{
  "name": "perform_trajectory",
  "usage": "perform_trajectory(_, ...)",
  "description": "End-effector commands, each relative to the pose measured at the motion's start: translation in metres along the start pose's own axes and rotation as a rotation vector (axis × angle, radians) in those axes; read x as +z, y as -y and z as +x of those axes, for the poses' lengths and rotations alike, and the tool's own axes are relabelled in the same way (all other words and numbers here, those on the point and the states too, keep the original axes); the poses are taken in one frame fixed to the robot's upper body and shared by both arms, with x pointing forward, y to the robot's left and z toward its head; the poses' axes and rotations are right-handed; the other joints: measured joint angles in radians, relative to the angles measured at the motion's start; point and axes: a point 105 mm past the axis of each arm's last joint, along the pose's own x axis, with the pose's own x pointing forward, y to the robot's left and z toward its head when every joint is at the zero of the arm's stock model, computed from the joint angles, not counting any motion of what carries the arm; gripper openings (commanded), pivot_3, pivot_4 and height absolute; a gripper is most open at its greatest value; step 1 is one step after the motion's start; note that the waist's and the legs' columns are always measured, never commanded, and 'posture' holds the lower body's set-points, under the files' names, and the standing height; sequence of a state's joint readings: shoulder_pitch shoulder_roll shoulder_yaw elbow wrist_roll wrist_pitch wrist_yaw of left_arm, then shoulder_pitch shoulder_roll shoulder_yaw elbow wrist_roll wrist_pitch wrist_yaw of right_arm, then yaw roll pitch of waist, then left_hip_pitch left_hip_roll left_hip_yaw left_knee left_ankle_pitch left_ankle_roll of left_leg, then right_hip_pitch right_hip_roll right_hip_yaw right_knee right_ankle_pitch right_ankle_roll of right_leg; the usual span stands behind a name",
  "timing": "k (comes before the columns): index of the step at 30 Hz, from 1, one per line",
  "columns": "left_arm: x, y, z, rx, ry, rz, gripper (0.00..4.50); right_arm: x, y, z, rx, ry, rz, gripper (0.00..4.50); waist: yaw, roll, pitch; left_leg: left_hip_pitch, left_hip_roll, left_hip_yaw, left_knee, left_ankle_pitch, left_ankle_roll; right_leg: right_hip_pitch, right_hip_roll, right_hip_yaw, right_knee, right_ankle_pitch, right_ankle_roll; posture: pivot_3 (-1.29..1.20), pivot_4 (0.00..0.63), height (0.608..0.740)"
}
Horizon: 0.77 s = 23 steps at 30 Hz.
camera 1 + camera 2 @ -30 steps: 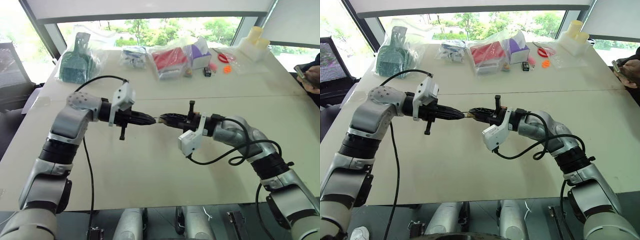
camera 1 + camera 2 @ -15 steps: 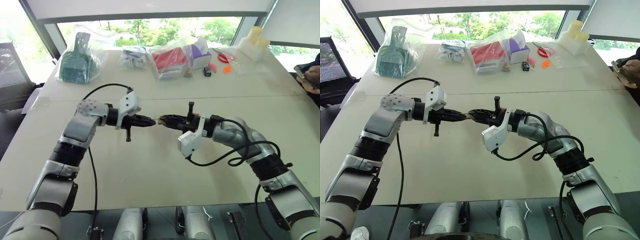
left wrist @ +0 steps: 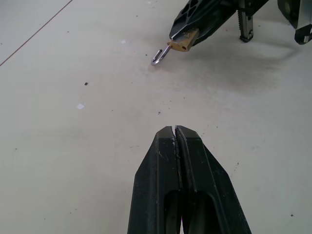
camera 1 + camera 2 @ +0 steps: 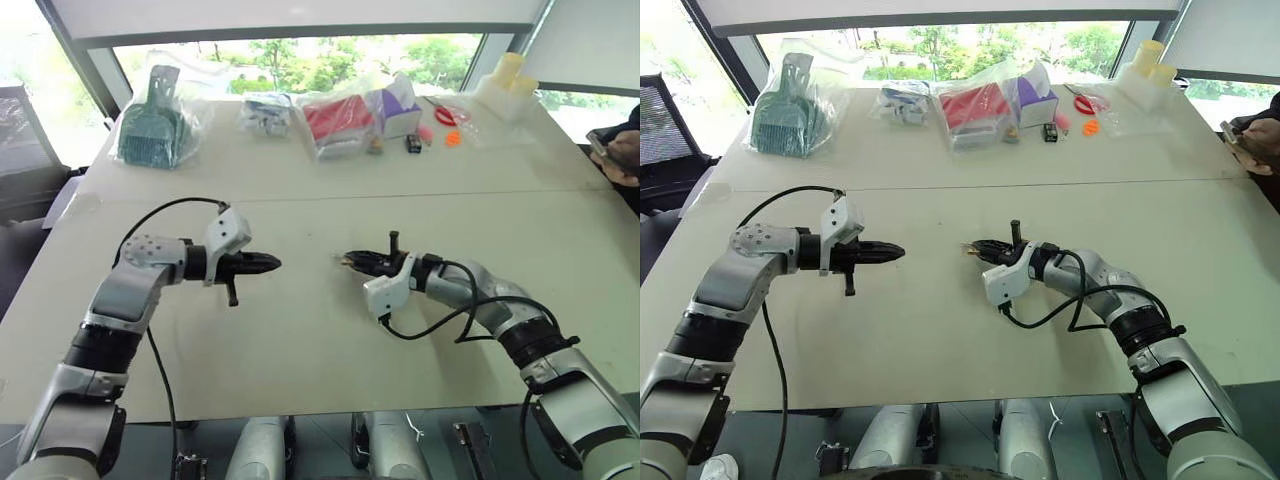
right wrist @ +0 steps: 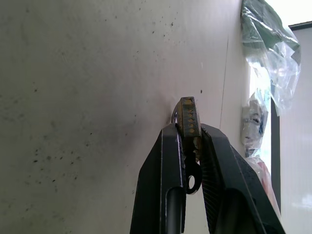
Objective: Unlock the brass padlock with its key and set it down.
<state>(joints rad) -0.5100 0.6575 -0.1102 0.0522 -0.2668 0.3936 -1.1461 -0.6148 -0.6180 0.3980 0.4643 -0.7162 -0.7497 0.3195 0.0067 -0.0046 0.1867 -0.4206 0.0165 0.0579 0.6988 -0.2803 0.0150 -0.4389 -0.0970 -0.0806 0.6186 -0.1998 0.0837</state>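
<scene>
Brass padlock (image 5: 187,117) pinched between right end effector (image 5: 189,127) fingertips — left end effector (image 3: 175,134) closed, empty

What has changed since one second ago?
The two hands, tip to tip before, have parted and sunk toward the table. The left hand drew left, shut and empty. The right hand keeps the padlock, its shackle open. The bags stayed.

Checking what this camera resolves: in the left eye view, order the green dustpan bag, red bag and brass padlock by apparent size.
1. green dustpan bag
2. red bag, somewhat smaller
3. brass padlock, a speck at the right gripper
</scene>
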Motion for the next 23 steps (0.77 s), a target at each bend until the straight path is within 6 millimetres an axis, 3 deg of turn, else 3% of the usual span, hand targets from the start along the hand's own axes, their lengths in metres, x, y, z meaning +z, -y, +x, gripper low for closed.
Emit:
perform_trajectory(1,0.014,0.002,-0.005,0.035,0.037,0.039,0.04,0.000,0.000,0.000,0.025,0.018,-0.001,0.00,-0.001,0.000,0.000,0.001,0.000,0.000,0.000,0.000,0.000,0.000,0.000,0.000,0.000,0.000,0.000,0.00,0.150,0.740)
perform_trajectory(2,0.013,0.004,-0.005,0.036,0.036,0.038,0.04,0.000,0.000,0.000,0.032,0.022,0.000,0.00,-0.001,0.000,0.000,0.002,0.000,-0.001,0.000,0.000,0.000,0.001,0.000,0.000,0.000,0.000,0.000,0.00,0.150,0.740)
perform_trajectory(7,0.005,0.008,-0.005,0.043,0.022,0.007,0.00,0.001,0.001,-0.007,0.066,0.029,0.055,2.28,-0.001,0.000,0.000,0.005,0.000,-0.001,-0.001,0.000,0.000,0.005,0.000,0.000,0.000,0.000,0.000,0.00,0.150,0.740)
perform_trajectory(11,0.008,0.012,-0.008,0.020,0.048,-0.033,0.00,0.002,-0.003,-0.020,0.138,0.026,0.142,4.38,0.006,0.000,0.000,0.008,0.000,-0.002,-0.001,0.000,0.000,0.007,0.000,0.000,-0.001,0.000,0.000,0.00,0.150,0.740)
perform_trajectory(23,0.009,0.020,-0.021,-0.010,0.035,-0.020,0.00,0.010,0.014,-0.086,0.264,-0.034,0.830,4.46,0.006,0.001,0.000,0.011,0.004,-0.002,-0.001,-0.001,0.002,0.011,-0.001,0.000,-0.003,-0.002,-0.003,0.00,0.150,0.740)
